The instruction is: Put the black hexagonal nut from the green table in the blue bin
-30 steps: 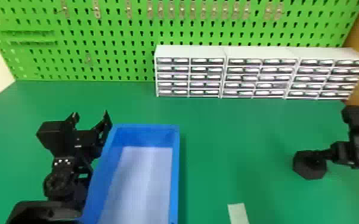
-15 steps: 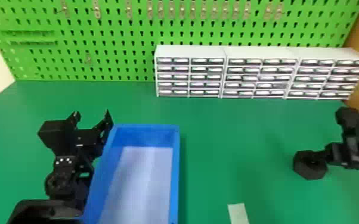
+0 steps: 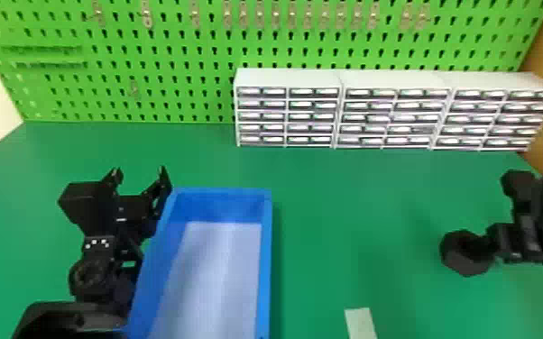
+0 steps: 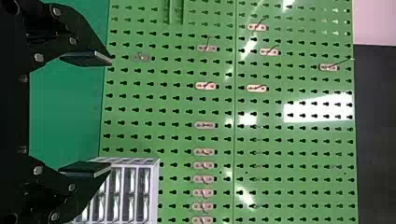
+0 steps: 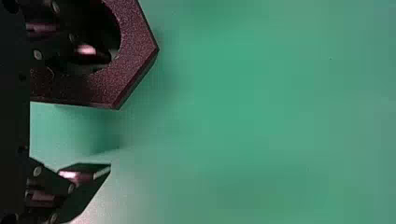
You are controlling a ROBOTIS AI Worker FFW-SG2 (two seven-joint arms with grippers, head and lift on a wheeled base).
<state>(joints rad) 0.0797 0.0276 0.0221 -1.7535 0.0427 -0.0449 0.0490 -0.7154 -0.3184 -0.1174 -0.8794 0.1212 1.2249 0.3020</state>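
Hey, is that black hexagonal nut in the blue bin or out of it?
Out. The head view shows the nut to the right of the blue bin, at the right gripper.

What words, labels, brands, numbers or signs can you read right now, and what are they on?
No text can be read in any view.
Drawer cabinets: light strips on the fronts, too small and blurred to tell if they carry writing.
Left arm: small white dots, no readable characters.
Black hexagonal nut: no lettering on the visible faces.
Blue bin and pale slip: none that I can make out.
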